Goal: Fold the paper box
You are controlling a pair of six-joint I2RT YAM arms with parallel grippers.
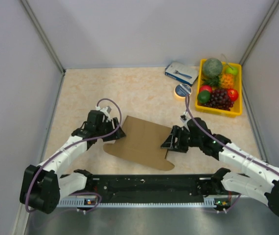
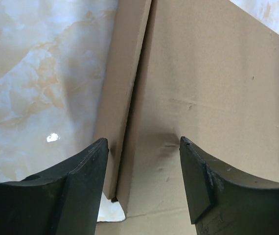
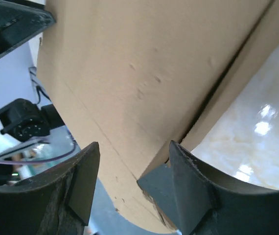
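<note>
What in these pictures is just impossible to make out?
Print on the blue-and-white carton: top view, too small to read.
The paper box's outer ends: both wrist views, cut off by frame edges.
The yellow tray's floor: top view, covered by fruit.

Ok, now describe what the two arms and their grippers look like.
The left arm and right arm are alike: white rounded link shells between black joint housings, with a purplish cable looped along each. The left gripper and right gripper are black; their fingers are broad, matte, curved blades with blunt tips.
</note>
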